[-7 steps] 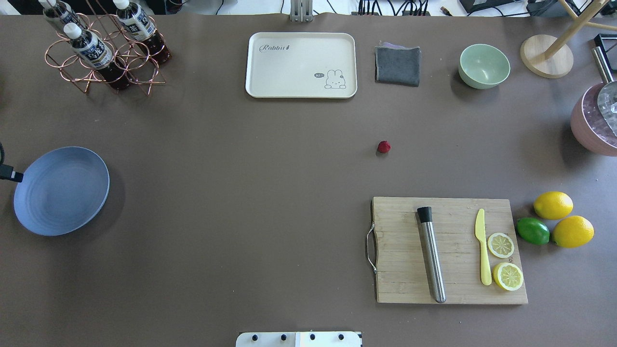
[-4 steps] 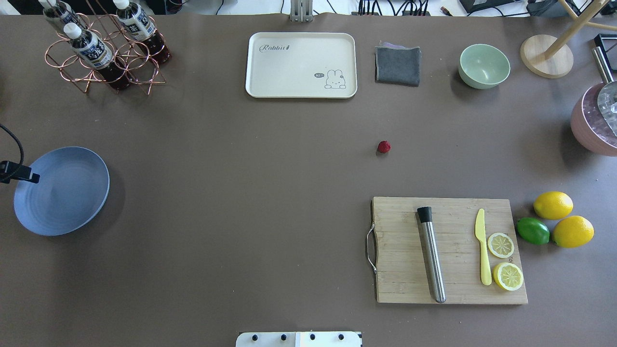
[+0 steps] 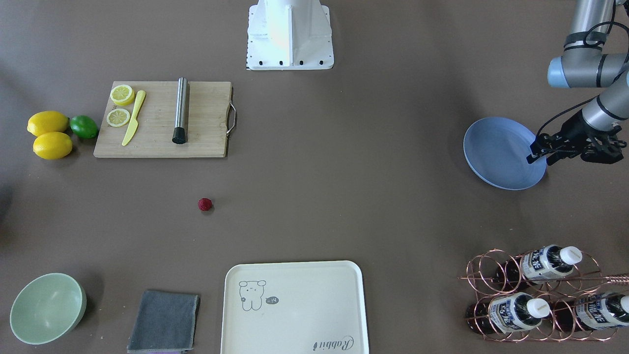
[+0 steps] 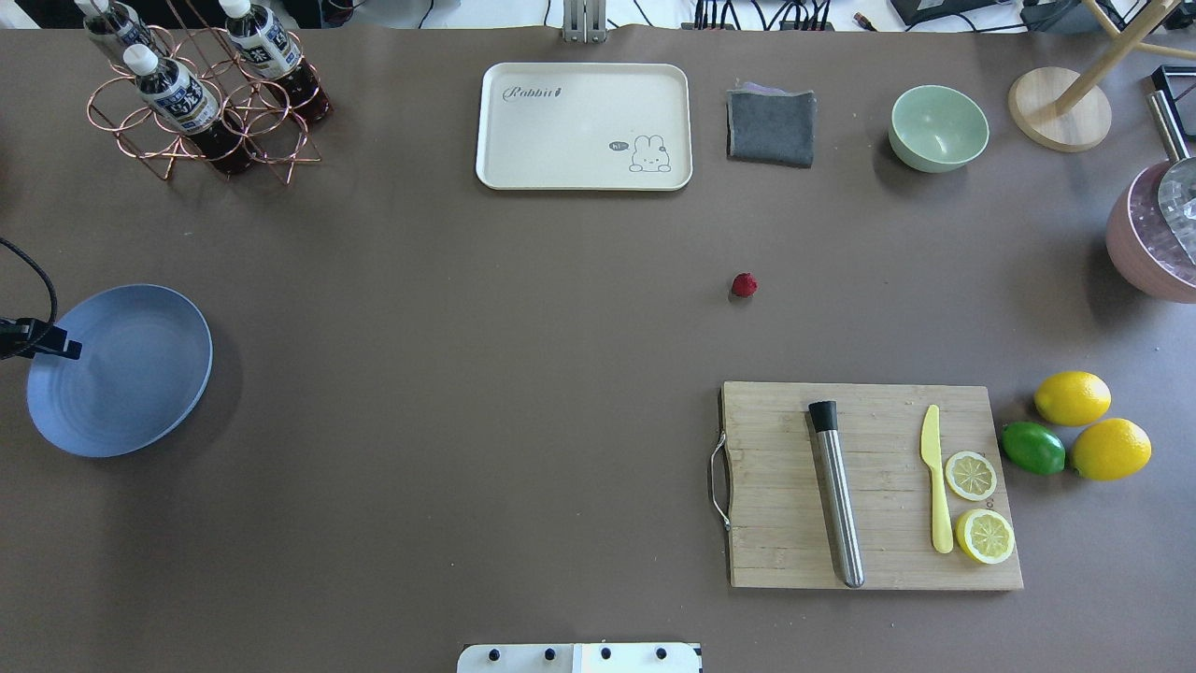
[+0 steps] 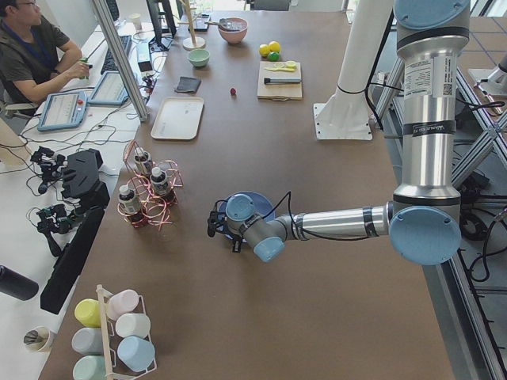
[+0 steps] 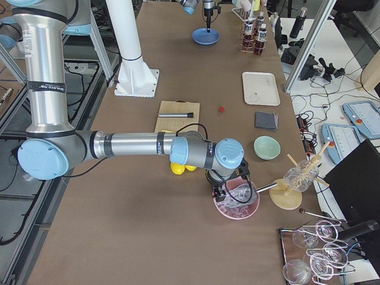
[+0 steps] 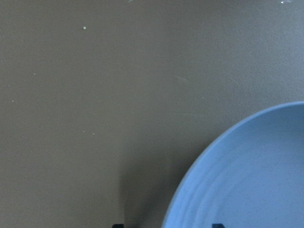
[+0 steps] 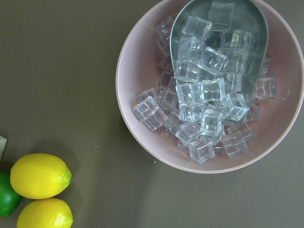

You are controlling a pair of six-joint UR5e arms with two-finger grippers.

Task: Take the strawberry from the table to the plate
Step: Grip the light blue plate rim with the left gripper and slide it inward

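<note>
The strawberry [image 4: 744,285] [image 3: 205,204], small and dark red, lies alone on the brown table [image 4: 467,374], right of centre. Far to its left sits the light blue plate [image 4: 121,374] [image 3: 501,152] with nothing on it. My left gripper [image 3: 540,156] [image 4: 51,344] hovers over the plate's outer rim. In the left wrist view its two fingertips [image 7: 118,225] stand wide apart, open and holding nothing. My right gripper [image 6: 228,190] shows only in the exterior right view, above a pink bowl of ice cubes [image 8: 209,90]. It is open.
A wooden cutting board [image 4: 869,486] with a steel muddler, yellow knife and lemon halves lies near the strawberry. Lemons and a lime [image 4: 1032,448] sit beside it. A cream tray [image 4: 584,126], grey cloth [image 4: 771,126], green bowl [image 4: 938,128] and bottle rack [image 4: 201,93] line the far edge.
My left gripper has moved a little to the right, further over the plate's rim. The strawberry and everything else have stayed put.
</note>
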